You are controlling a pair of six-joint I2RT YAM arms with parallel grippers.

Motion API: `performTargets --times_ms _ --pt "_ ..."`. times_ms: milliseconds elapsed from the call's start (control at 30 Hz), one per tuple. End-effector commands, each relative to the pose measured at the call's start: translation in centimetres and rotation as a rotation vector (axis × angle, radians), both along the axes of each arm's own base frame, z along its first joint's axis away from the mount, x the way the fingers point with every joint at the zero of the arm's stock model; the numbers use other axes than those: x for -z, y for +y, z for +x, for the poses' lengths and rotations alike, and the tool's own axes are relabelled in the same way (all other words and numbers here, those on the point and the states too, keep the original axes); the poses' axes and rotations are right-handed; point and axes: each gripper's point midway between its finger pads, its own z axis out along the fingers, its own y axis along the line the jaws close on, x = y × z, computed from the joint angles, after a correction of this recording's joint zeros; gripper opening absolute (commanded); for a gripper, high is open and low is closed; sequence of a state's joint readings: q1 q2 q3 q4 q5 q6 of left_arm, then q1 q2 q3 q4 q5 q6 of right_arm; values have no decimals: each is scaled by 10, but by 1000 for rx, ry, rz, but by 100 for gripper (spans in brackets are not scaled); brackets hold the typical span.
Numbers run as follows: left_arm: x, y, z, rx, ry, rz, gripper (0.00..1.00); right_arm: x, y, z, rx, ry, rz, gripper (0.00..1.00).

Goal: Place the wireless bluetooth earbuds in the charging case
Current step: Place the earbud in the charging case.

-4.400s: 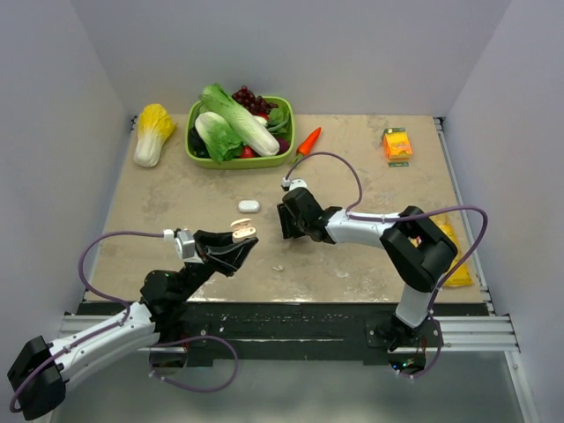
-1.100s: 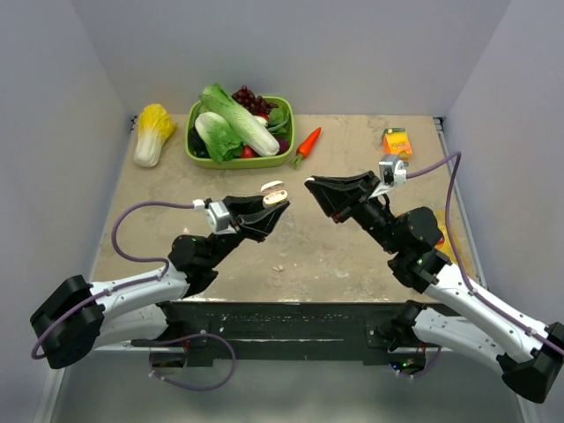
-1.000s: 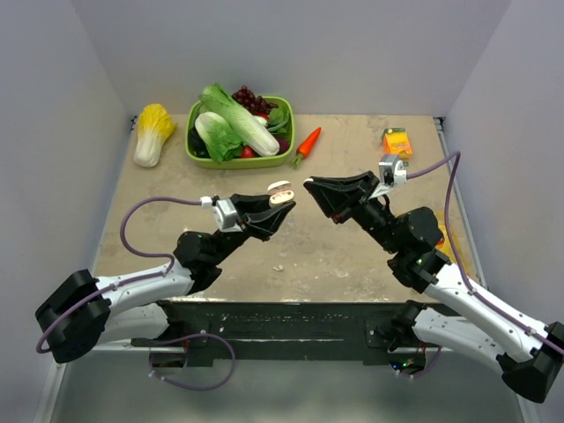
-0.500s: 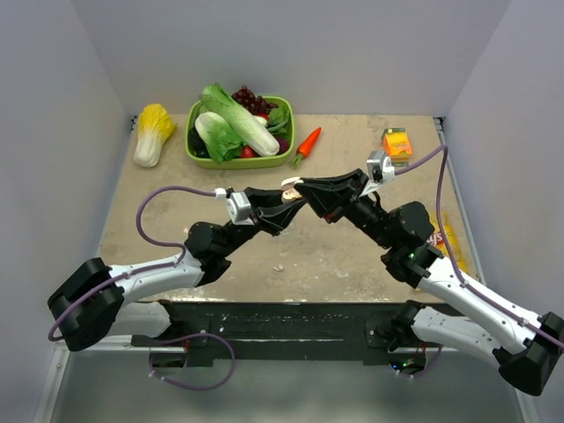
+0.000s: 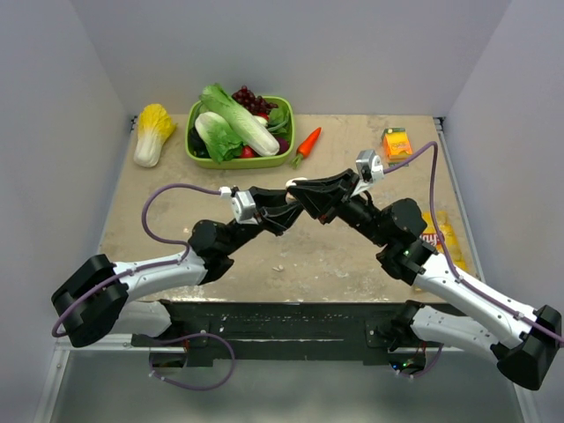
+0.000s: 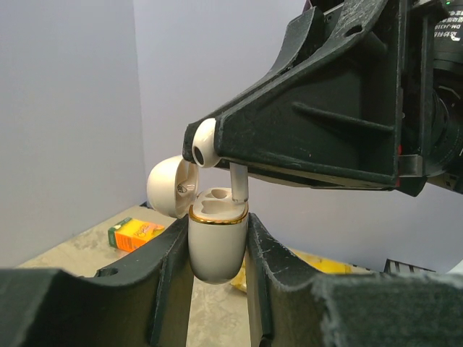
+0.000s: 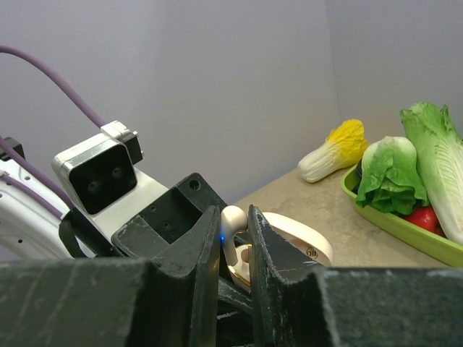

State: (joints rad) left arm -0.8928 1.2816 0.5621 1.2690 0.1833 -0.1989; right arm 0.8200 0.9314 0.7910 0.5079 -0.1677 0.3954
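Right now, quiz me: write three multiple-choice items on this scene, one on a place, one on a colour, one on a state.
1. In the top view, where does the carrot lie from the basket? A left, B right, C inside.
2. The band round the rim of the case is: A blue, B red, C gold.
3. The lid of the case is: A open, B shut, C missing.

Key: 1 B, the carrot sits just off the basket's right end. 2 C, the left wrist view shows a gold ring. 3 A, the lid is tipped back and the stem of the earbud reaches into the top.
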Motion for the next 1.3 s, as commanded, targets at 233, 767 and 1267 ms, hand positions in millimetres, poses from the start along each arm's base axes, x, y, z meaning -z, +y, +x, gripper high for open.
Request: performTargets --times_ms 233,767,1267 --pt "-75 21 -27 27 -194 -229 0 -20 -3 0 21 -58 16 0" --pt "-86 25 -31 43 -197 -275 0 -9 -3 5 40 -58 10 0" --pt "-100 24 -34 84 -182 -330 0 -13 -9 7 80 -82 13 0"
